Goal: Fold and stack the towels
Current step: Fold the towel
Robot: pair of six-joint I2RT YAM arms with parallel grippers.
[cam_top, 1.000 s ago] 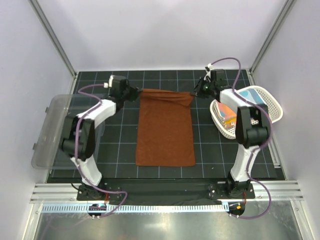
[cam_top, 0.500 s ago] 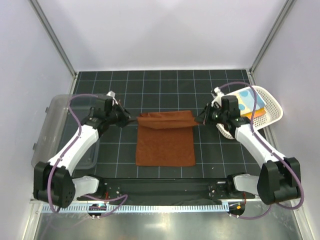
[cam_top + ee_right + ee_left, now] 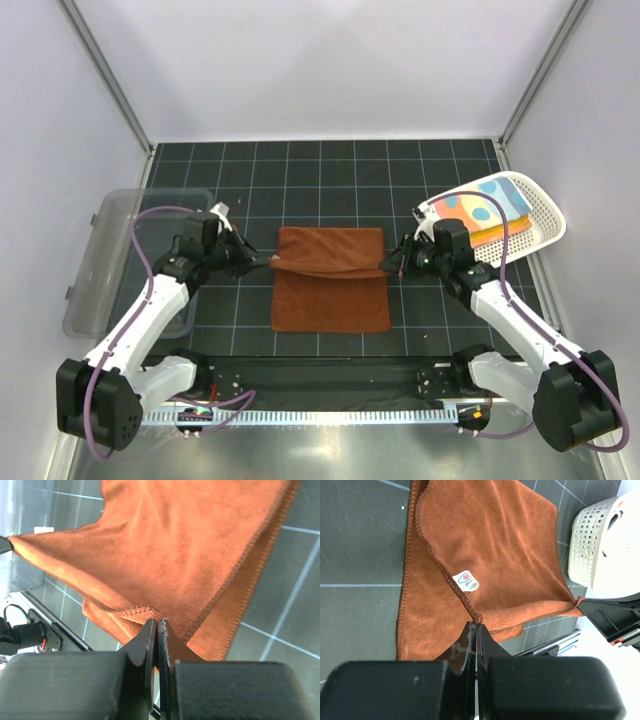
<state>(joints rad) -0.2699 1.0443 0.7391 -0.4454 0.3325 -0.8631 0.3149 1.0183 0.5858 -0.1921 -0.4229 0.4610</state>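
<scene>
Large rust-brown microfibre towel (image 3: 330, 305) sits mid-table on the dark gridded mat, doubled over. Left gripper (image 3: 476, 630) has its jaws pinched tight on the left corner of the upper layer, and right gripper (image 3: 157, 626) is clamped the same way on the right corner. The held edge spans straight between the two tools, slightly lifted. The lower layer lies flat and runs out toward the table's near edge. Smaller coloured cloths (image 3: 470, 210) are piled in the white perforated plastic basket (image 3: 545, 225) at the right edge, just behind the right gripper. Clear plastic bin (image 3: 95, 270) at the left edge.
</scene>
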